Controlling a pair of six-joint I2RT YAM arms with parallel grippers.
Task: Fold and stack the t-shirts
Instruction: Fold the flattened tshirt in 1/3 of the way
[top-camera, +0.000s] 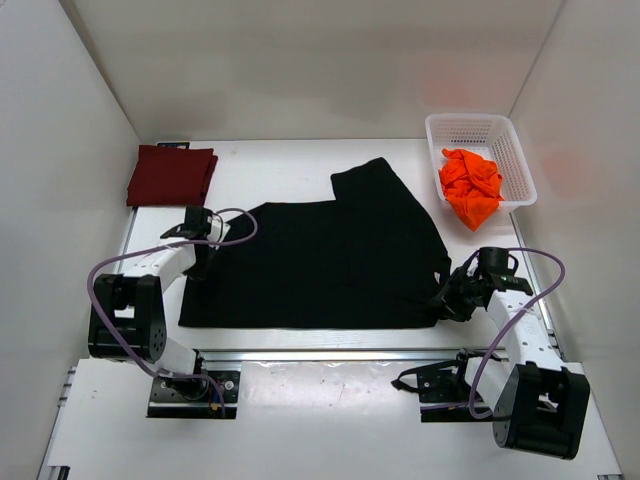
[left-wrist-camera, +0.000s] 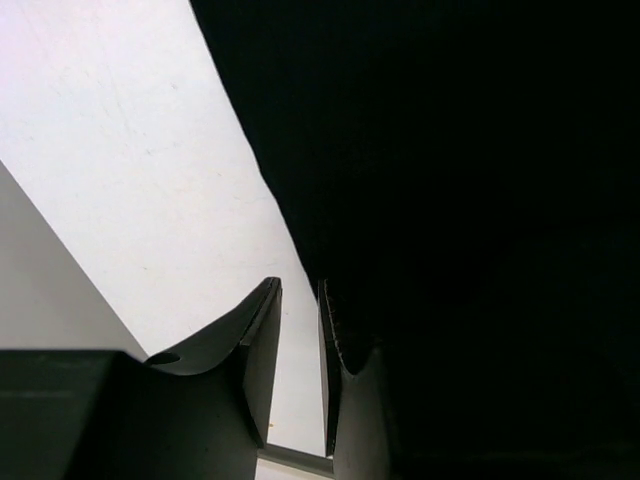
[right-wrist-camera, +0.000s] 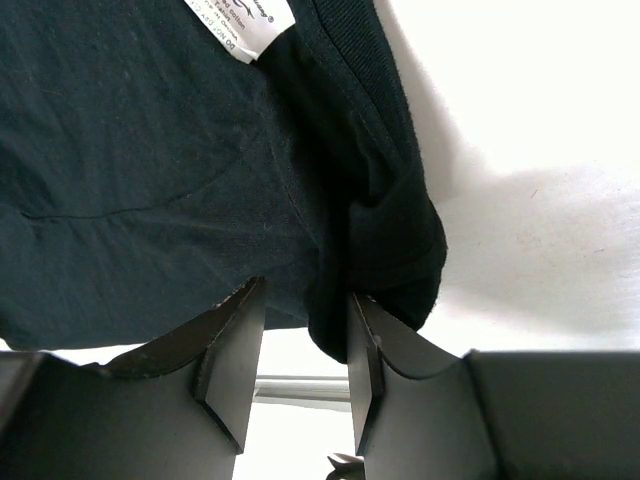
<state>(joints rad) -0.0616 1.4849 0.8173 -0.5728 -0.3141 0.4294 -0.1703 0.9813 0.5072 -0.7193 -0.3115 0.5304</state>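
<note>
Three shirts, one apparently finished.
- Maroon shirt (top-camera: 170, 175): folded, far-left corner of the table.
- Black shirt (top-camera: 330, 260): spread mid-table, folding likely just beginning.
- Orange shirt (top-camera: 470, 188): crumpled in basket (top-camera: 520, 160), not yet folded.
- Right gripper (right-wrist-camera: 305, 295): jaws part open at the black shirt's edge near the collar.
- Left gripper (left-wrist-camera: 298, 290): jaws narrowly apart at its opposite edge; cannot tell if it holds cloth.
- Stacking not yet done.

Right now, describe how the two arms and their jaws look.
The left arm and right arm are built of white links with black joints and black base blocks. A left purple cable and a right purple cable loop loosely along them. The jaws are matte black, flat and tapered.
</note>
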